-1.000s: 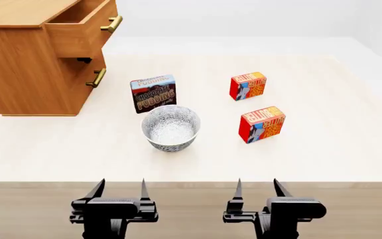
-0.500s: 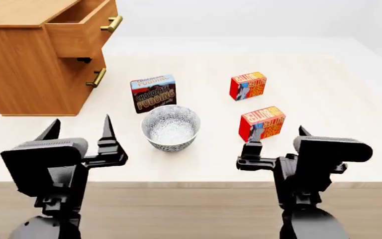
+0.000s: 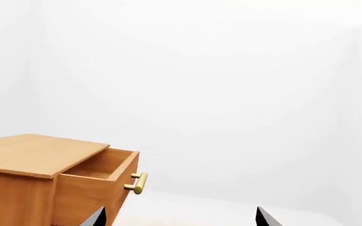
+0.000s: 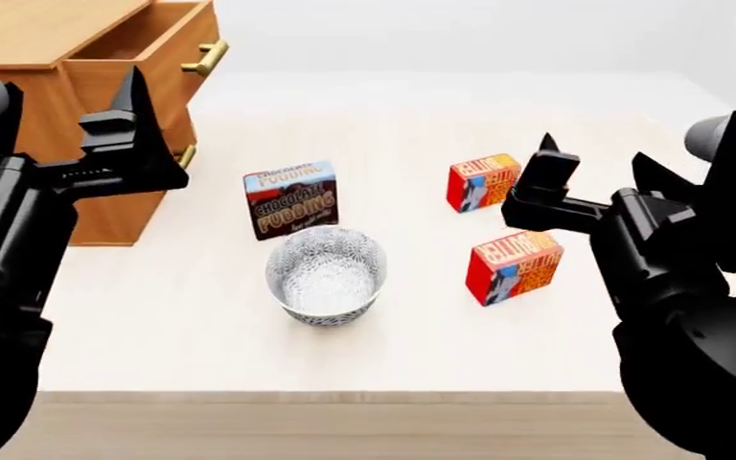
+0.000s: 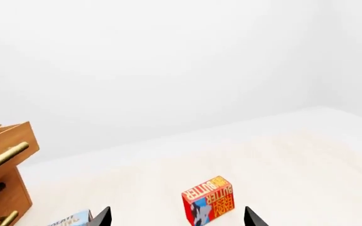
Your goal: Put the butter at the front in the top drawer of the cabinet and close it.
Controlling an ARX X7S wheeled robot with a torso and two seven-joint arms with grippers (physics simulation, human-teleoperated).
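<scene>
Two butter cartons stand on the table at the right. The butter at the front [image 4: 516, 267] is the nearer one, and the rear carton [image 4: 482, 183] stands behind it. The right wrist view shows only one carton [image 5: 209, 200], seemingly the rear one. My right gripper [image 4: 596, 169] [image 5: 177, 219] hangs open to the right of the two cartons, holding nothing. The cabinet [image 4: 35, 29] [image 3: 33, 155] is at the far left with its top drawer [image 4: 138, 40] [image 3: 102, 169] pulled open. My left gripper [image 4: 87, 129] [image 3: 177, 219] is open and empty, raised in front of the cabinet.
A brown-blue chocolate pudding box [image 4: 291, 199] stands mid-table, with a patterned bowl [image 4: 326, 276] just in front of it. The lower drawer's brass handle [image 4: 187, 155] shows beside my left gripper. The table's front edge [image 4: 342, 393] runs across the bottom of the head view.
Both arms have risen from the table's front edge and moved forward over the table, the left toward the cabinet, the right beside the butter cartons. Both grippers stayed open.
</scene>
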